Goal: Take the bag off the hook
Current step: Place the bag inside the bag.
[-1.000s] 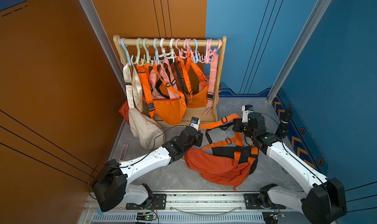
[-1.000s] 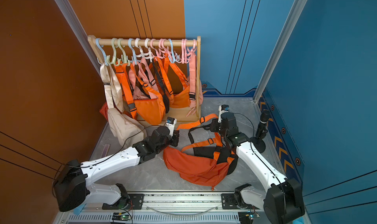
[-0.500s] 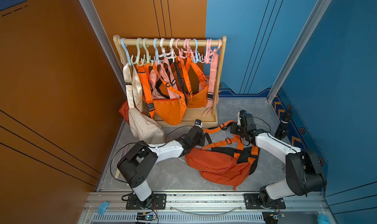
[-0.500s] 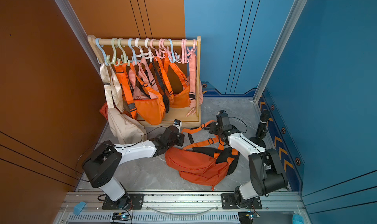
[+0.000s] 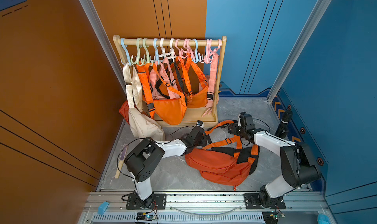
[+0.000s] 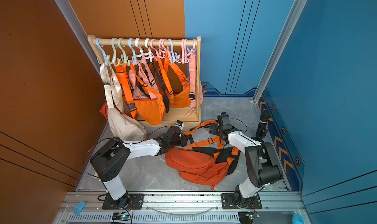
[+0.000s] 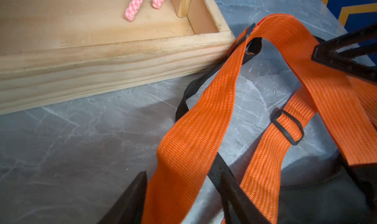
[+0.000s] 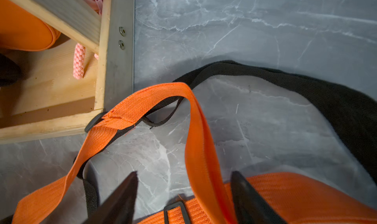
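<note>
The orange bag point(image 5: 220, 165) lies flat on the marble table point(image 5: 173, 174), off the rack point(image 5: 189, 119) and between the arms. The left gripper point(image 7: 183, 178) and right gripper point(image 8: 184, 176) each stand spread astride its strap point(image 7: 204, 119) (pinching nothing) — it runs lengthwise away from the fingers toward the rack's base, so backing straight out should clear it.

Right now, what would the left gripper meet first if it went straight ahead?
The orange webbing strap lying between the open jaws of the left gripper; beyond it, probably the pale wooden rack base, though depth is unclear.
</note>
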### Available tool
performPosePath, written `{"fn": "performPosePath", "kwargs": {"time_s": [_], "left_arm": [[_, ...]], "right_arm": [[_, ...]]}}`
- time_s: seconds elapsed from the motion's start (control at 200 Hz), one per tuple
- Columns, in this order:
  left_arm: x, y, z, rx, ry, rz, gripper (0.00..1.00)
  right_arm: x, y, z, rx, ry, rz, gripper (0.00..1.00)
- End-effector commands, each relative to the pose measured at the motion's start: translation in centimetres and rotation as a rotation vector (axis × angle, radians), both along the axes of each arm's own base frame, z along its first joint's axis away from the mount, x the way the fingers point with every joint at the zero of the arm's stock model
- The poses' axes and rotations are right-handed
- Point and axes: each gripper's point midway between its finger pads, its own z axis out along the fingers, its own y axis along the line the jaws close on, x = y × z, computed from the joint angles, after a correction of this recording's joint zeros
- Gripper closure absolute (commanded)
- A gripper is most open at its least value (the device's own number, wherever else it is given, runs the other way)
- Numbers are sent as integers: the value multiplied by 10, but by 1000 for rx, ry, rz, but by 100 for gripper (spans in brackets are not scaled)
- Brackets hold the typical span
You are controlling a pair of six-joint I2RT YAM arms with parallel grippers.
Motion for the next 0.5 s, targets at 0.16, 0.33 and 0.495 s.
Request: {"fn": "performPosePath", "kwargs": {"time_s": [0.16,0.33,0.495], "left_arm": [[-22,9,47,-47,-103,-20,15],[-42,23,69,-80,-155,-7,4],[-59,39,93,-133,-204,4,5]], "right_arm": [[3,3,52,12,-114,24,1],[1,10,82,15,-171,54,0],[-2,26,115,19,-236,104,0]]}}
